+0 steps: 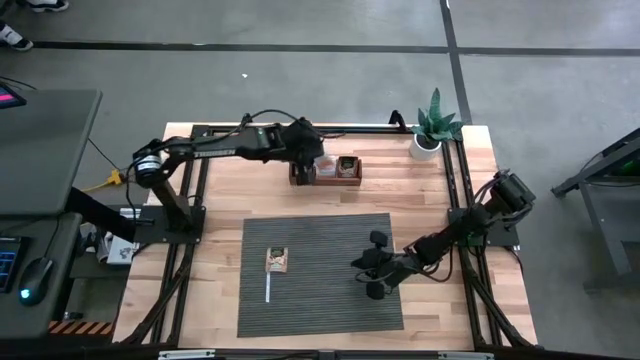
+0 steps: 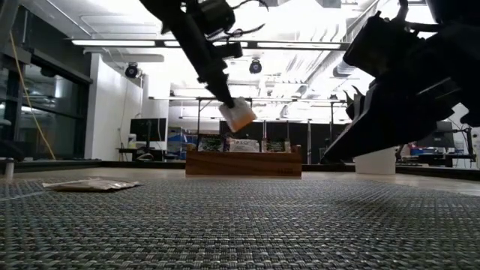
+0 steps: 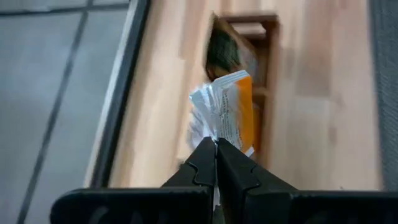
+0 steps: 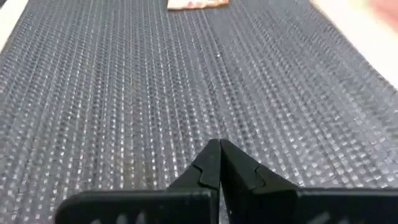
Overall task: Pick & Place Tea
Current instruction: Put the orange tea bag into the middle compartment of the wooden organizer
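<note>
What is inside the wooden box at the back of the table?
The wooden box holds upright tea sachets, dark and pale ones. The left tool, shut on an orange-white sachet, hangs above its left end and hides that compartment from above.

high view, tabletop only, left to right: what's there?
Tea sachet on the mat → left gripper holding a sachet at the wooden box's left end → wooden box → right gripper on the mat → potted plant.

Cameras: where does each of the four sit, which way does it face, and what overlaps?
High: overhead, straight down; both arms, wooden box, mat.
Low: table height, level across the mat; left gripper holds a tea sachet above the box.
Left wrist: past shut fingers pinching the sachet, box below.
Right wrist: right gripper shut, over mat.
Shared: sachet and box, high, low, left wrist.
</note>
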Tool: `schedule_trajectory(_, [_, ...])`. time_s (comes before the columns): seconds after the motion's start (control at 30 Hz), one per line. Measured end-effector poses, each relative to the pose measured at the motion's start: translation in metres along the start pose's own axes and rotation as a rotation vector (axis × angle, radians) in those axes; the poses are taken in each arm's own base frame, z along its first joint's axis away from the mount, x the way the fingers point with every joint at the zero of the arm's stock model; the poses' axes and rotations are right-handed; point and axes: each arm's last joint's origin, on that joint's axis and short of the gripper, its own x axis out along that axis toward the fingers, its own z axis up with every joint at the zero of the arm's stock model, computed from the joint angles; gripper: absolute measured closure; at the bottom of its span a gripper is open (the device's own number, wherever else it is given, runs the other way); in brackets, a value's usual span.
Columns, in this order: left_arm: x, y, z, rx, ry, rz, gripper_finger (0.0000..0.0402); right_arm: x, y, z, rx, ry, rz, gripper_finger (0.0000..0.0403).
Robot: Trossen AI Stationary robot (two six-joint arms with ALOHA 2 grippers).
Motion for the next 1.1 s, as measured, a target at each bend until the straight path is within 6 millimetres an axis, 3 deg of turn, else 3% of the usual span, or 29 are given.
schedule_trajectory(0.2, [0.030, -0.009, 0.010, 0.069, 0.061, 0.061, 0.0401, 0.000, 0.000, 0.001, -0.015, -0.019, -0.010, 0.0402])
schedule_trajectory(0.47, [0.055, -0.026, 0.015, 0.201, 0.197, 0.125, 0.0401, 0.000, 0.000, 0.001, -0.020, -0.011, -0.011, 0.0402])
schedule_trajectory(1.1, [0.062, -0.036, 0.015, 0.246, 0.202, 0.073, 0.0401, 0.000, 0.000, 0.000, -0.023, -0.009, -0.019, 0.0402])
